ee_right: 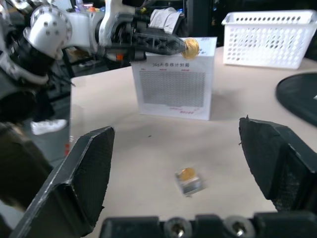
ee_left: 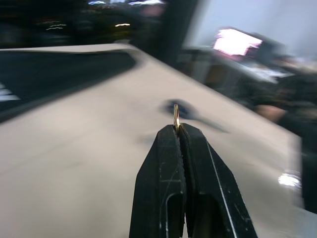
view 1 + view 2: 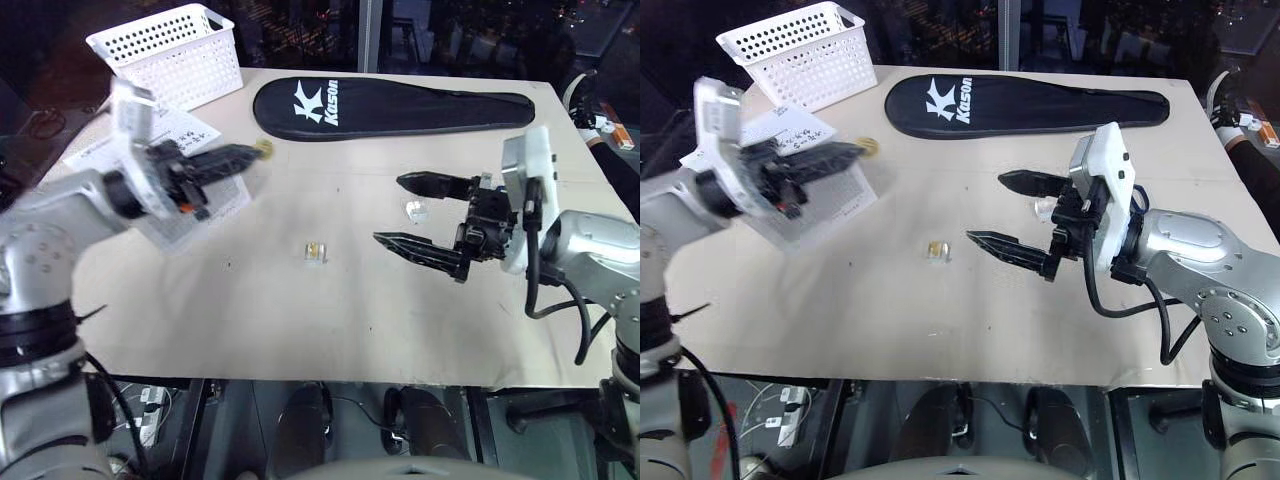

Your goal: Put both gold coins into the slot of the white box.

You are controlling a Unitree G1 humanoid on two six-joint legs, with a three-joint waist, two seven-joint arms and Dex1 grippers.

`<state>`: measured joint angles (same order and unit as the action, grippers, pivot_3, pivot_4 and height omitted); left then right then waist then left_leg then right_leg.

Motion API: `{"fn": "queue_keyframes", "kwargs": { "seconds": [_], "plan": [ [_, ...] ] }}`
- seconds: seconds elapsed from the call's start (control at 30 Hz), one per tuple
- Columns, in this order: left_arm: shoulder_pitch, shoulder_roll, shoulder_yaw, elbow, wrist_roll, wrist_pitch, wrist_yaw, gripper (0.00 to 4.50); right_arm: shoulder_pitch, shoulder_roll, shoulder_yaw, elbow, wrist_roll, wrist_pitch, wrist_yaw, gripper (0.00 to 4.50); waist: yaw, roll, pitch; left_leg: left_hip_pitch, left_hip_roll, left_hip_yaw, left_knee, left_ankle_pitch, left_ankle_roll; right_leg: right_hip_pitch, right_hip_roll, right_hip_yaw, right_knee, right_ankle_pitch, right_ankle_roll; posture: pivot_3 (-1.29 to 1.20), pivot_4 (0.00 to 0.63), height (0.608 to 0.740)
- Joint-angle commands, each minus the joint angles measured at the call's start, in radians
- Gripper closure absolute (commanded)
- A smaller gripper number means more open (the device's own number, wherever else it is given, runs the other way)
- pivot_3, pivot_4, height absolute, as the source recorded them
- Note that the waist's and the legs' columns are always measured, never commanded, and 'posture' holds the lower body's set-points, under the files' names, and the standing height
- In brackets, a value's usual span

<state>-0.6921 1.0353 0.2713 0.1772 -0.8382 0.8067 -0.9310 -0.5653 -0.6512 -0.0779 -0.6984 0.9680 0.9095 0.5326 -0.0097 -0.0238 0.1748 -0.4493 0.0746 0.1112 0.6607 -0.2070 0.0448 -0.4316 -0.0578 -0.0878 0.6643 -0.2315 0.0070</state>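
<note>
The left arm hides much of the white box (image 1: pixel 174 84) near the table's (image 3: pixel 300 330) left edge; no slot discernible. The left gripper (image 3: pixel 258 150) is clamped on one gold coin (image 1: pixel 191 47), held edge-on at its fingertips. The second coin (image 1: pixel 186 174) lies mid-table in a clear holder (image 3: pixel 315 251). The right gripper (image 3: pixel 400 212) stands wide apart, empty. The black case (image 3: pixel 400 105) reads "Kason".

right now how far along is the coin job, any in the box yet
No coin can be seen to have gone in yet. In hand: the left end effector is shut on one gold coin, held near the top of the white box. Left: that coin still has to go in, and the second gold coin sits in its clear holder on the table. The right end effector is open and empty.
</note>
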Motion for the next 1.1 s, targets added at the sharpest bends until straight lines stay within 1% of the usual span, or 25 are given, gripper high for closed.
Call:
{"fn": "queue_keyframes", "kwargs": {
  "seconds": [0.03, 0.17, 0.23, 0.3, 0.4, 0.6, 0.77, 1.1],
  "plan": [
    [-0.162, 0.110, -0.068, 0.370, 0.222, -0.211, -0.162, 4.50, -0.017, -0.008, -0.002, -0.016, -0.032, -0.054, 0.014, 0.09, -0.005, 0.000, 0.000, 0.001, 0.000, 0.001, 0.000, 0.000, 0.000, 0.000, 0.000, 0.001, 0.000, 0.000, 0.000, 0.00, 0.150, 0.740],
    [-0.392, 0.108, -0.184, 0.684, 0.417, -0.382, -0.279, 4.50, -0.026, -0.015, -0.006, -0.020, -0.048, -0.085, 0.030, 0.09, 0.025, -0.001, 0.000, -0.001, -0.002, 0.002, -0.004, 0.000, 0.000, -0.001, -0.003, 0.001, -0.002, 0.000, 0.000, 0.00, 0.150, 0.740],
    [-0.482, 0.100, -0.221, 0.800, 0.491, -0.441, -0.319, 4.50, -0.024, -0.021, -0.023, -0.035, -0.034, -0.096, 0.032, 0.09, 0.027, -0.002, 0.000, -0.004, -0.002, 0.005, -0.003, 0.000, 0.000, -0.002, -0.003, 0.000, -0.003, 0.000, -0.001, 0.00, 0.150, 0.740],
    [-0.538, 0.090, -0.248, 0.882, 0.550, -0.482, -0.358, 4.50, -0.022, -0.024, -0.034, -0.047, -0.016, -0.098, 0.026, 0.09, 0.026, -0.003, 0.000, -0.006, -0.002, 0.005, -0.003, 0.000, 0.000, -0.002, -0.003, -0.001, -0.004, 0.000, -0.001, 0.00, 0.150, 0.740],
    [-0.579, 0.074, -0.270, 0.964, 0.618, -0.531, -0.400, 4.50, -0.012, -0.029, -0.042, -0.066, -0.001, -0.097, 0.011, 0.09, 0.023, -0.003, 0.000, -0.006, -0.002, 0.005, -0.001, 0.000, 0.001, -0.003, -0.003, -0.001, -0.003, 0.000, -0.001, 0.00, 0.150, 0.740],
    [-0.593, 0.057, -0.280, 1.039, 0.711, -0.603, -0.437, 4.50, 0.018, -0.041, -0.057, -0.101, 0.030, -0.087, -0.028, 0.09, 0.017, -0.004, 0.000, -0.006, -0.001, 0.001, -0.001, -0.001, 0.001, -0.003, -0.003, 0.000, -0.002, 0.000, 0.000, 0.00, 0.150, 0.740],
    [-0.592, 0.055, -0.271, 1.065, 0.761, -0.648, -0.421, 4.50, 0.028, -0.050, -0.053, -0.109, 0.044, -0.092, -0.049, 0.09, 0.017, -0.004, 0.000, -0.005, -0.001, 0.001, 0.001, -0.001, 0.002, -0.003, -0.003, 0.000, -0.001, 0.000, 0.000, 0.00, 0.150, 0.740],
    [-0.589, 0.069, -0.247, 1.087, 0.807, -0.683, -0.400, 4.50, 0.039, -0.056, -0.037, -0.107, 0.050, -0.102, -0.056, 0.09, 0.017, -0.004, 0.000, -0.005, 0.000, 0.001, 0.005, -0.001, 0.002, -0.002, -0.003, 0.000, 0.002, 0.000, 0.000, 0.00, 0.150, 0.740]
  ]
}}
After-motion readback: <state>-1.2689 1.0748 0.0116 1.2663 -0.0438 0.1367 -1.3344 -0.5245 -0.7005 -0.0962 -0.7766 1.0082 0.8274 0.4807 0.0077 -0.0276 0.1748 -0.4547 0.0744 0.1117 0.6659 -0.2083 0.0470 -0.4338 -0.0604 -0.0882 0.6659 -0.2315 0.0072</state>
